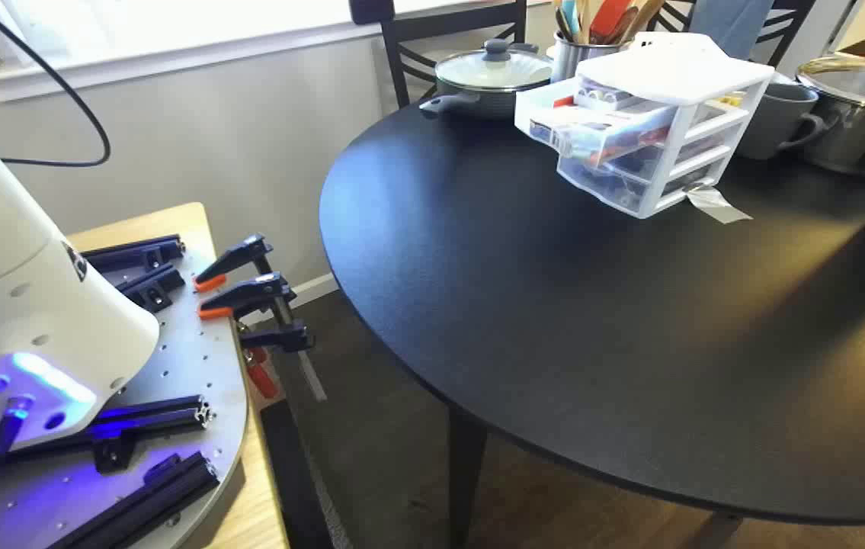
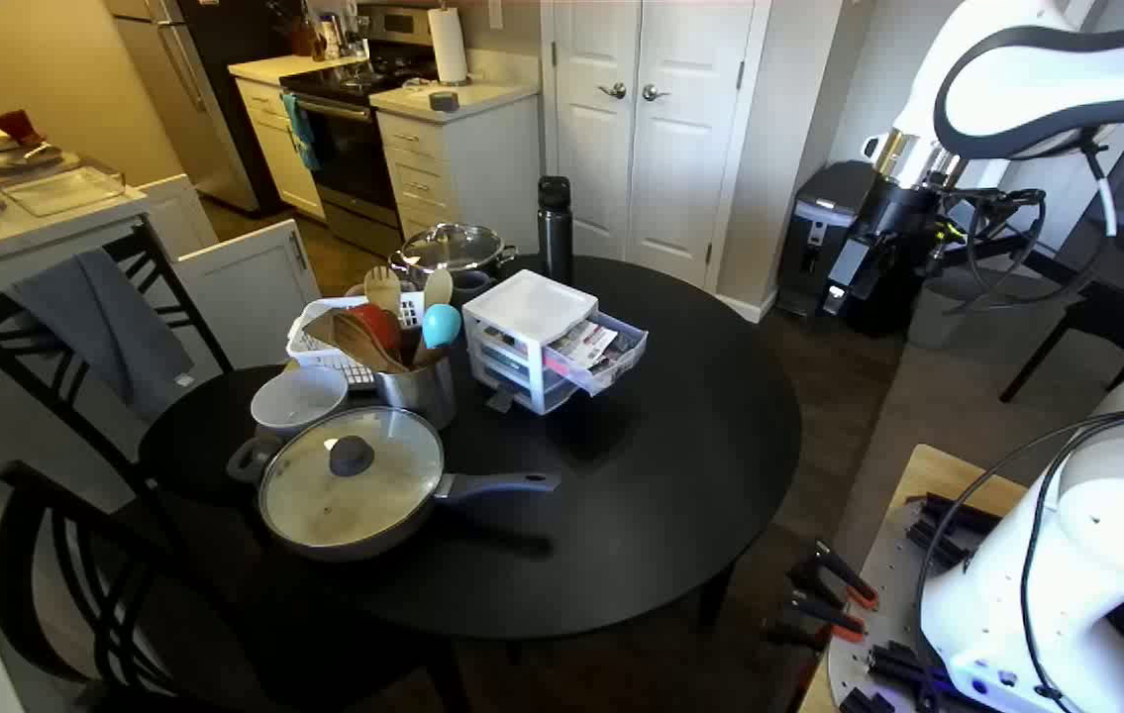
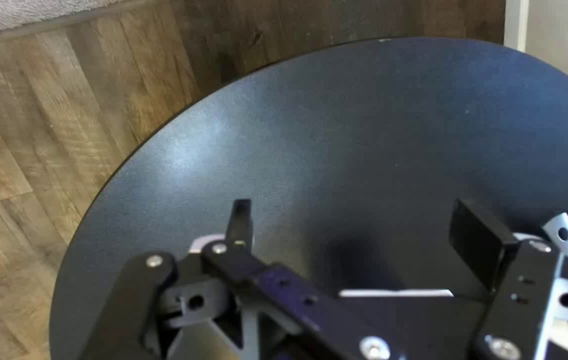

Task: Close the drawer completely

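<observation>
The clear-plastic top drawer [image 1: 543, 122] is pulled out from the small white-framed organizer [image 1: 676, 69]. Red and dark items and printed packets show in it. In an exterior view the drawer [image 2: 621, 361] sticks out toward the robot side of the organizer [image 2: 532, 307]. The two lower drawers sit inside the frame. My gripper [image 2: 839, 282] is in the air, right of the drawer and apart from it in that view. In the wrist view my gripper [image 3: 353, 207] is open, with nothing between its fingers. A thin white edge shows behind its body there; I cannot tell what it is.
The organizer stands on a round black table [image 1: 523, 320]. A lidded pan [image 2: 354, 485] with its handle, a utensil holder [image 2: 420, 391], a steel pot [image 2: 453, 253], a dark bottle [image 2: 555, 228] and a mug [image 1: 779, 118] stand around it. A strip of tape [image 1: 718, 204] lies by its base.
</observation>
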Robot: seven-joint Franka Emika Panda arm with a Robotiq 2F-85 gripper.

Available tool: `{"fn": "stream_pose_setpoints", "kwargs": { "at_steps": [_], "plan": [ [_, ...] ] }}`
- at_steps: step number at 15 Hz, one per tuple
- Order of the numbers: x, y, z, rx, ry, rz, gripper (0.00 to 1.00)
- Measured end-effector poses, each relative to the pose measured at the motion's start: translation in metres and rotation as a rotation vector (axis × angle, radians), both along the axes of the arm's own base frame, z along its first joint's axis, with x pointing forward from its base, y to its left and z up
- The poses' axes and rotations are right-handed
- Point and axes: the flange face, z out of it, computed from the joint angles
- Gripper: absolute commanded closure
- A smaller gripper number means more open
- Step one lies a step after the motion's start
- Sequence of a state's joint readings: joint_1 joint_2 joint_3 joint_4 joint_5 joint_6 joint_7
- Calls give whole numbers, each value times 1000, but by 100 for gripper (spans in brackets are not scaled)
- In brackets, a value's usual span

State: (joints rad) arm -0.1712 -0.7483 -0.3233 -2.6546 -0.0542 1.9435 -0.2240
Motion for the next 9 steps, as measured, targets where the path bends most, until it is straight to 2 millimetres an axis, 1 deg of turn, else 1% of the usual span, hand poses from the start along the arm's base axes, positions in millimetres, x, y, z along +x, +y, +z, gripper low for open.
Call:
{"fn": "stream_pose_setpoints", "kwargs": {
  "at_steps": [6,7,9],
  "plan": [
    [0,0,0,0,0,0,0],
    [1,2,1,9,5,-49,0],
    [11,17,6,10,-4,-162,0]
  ]
}}
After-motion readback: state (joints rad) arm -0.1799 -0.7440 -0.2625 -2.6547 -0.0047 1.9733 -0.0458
